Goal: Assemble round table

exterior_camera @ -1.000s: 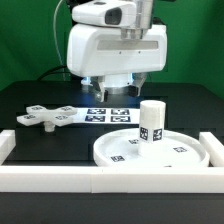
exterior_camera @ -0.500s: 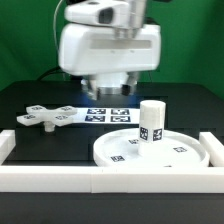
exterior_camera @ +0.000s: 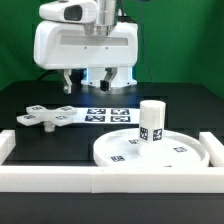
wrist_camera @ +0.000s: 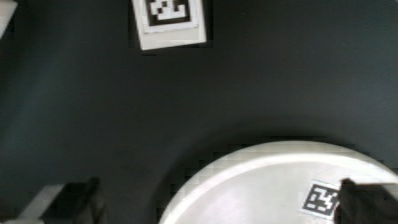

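End effector (exterior_camera: 92,84) hangs over the tabletop (exterior_camera: 30,95), fingers spread wide, nothing held.
Below it lie the disc's edge and bare tabletop, and the cross-shaped piece (exterior_camera: 48,116) lies flat toward the exterior view's left, its longer run going side to side. Nearer the front rail (exterior_camera: 100,182), the post (exterior_camera: 152,122) stands upright on the round disc (exterior_camera: 115,152), long axis vertical. I reckon a low, careless sweep could clip the disc's rim or tip the post. I can't tell whether the post is fastened.
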Action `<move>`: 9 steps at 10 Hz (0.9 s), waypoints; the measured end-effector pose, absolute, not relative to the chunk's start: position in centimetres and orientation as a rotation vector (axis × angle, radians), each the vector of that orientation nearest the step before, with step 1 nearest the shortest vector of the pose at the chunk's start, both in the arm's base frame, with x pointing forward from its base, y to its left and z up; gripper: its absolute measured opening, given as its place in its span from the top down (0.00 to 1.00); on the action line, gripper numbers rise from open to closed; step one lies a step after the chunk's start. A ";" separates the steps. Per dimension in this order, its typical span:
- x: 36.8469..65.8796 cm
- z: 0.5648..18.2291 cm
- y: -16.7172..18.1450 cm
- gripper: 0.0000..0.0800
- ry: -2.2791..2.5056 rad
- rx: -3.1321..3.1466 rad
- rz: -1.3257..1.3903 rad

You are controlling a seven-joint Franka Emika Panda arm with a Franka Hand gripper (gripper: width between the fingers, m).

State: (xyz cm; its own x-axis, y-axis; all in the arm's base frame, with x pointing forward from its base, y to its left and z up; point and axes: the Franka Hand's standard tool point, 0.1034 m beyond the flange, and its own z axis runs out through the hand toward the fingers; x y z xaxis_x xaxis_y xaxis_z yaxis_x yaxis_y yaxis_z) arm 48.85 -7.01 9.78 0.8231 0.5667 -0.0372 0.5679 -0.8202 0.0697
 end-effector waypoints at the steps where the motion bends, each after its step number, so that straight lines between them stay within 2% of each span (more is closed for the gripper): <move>1: 48.6 9.6 -7.5 0.19 0.889 2.935 -0.021; 5: 44.6 8.4 -13.7 0.19 0.562 3.033 0.005; 9: 44.2 8.1 -14.1 0.19 0.552 3.034 -0.002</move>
State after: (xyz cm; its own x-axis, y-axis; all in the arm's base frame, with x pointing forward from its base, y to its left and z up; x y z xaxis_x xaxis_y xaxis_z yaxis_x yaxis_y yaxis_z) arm 44.25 -14.08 8.08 0.9361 0.3516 -0.0115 0.3517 -0.9344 0.0562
